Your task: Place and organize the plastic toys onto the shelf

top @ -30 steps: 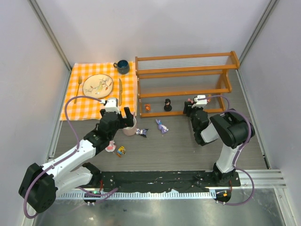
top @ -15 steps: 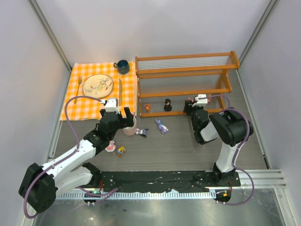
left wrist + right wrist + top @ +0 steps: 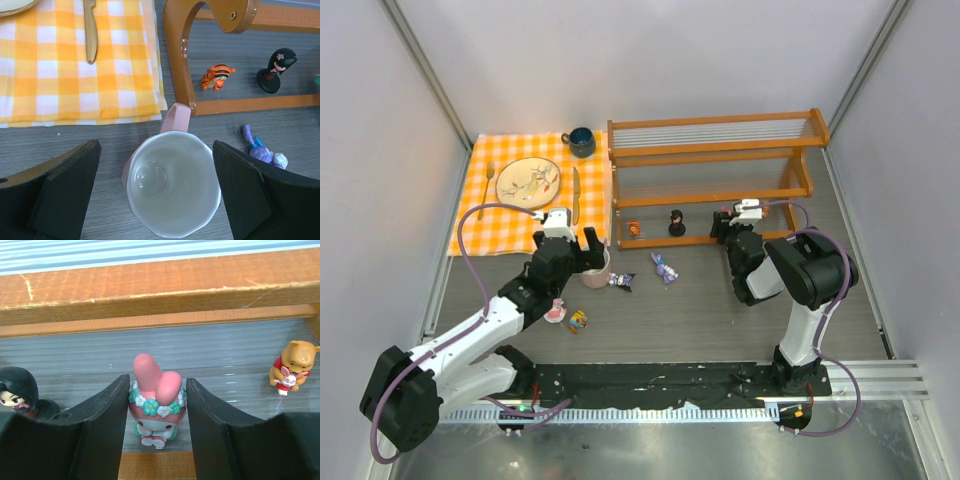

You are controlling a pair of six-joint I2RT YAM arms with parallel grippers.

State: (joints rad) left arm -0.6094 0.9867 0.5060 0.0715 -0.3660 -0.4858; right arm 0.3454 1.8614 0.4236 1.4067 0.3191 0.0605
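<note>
The shelf (image 3: pixel 715 150) stands at the back right. On its lower tier my right gripper (image 3: pixel 155 415) is shut on a pink bunny toy (image 3: pixel 155 390) with a flower wreath. Beside it stand a yellow bear toy (image 3: pixel 292 365) and a black-haired toy (image 3: pixel 17 390). An orange tiger toy (image 3: pixel 216 76) stands at the tier's left end. Two purple toys (image 3: pixel 665 268) (image 3: pixel 622 281), a pink-white one (image 3: pixel 556 313) and a yellow one (image 3: pixel 578 320) lie on the table. My left gripper (image 3: pixel 157 195) hangs open above the white-and-pink mug (image 3: pixel 172 185), one finger on each side.
An orange checked cloth (image 3: pixel 485 215) at the back left carries a plate (image 3: pixel 527 181), a fork (image 3: pixel 489 182) and a knife (image 3: pixel 90 30). A dark blue cup (image 3: pixel 581 142) stands at its far corner. The shelf's curved leg (image 3: pixel 177 55) is just beyond the mug.
</note>
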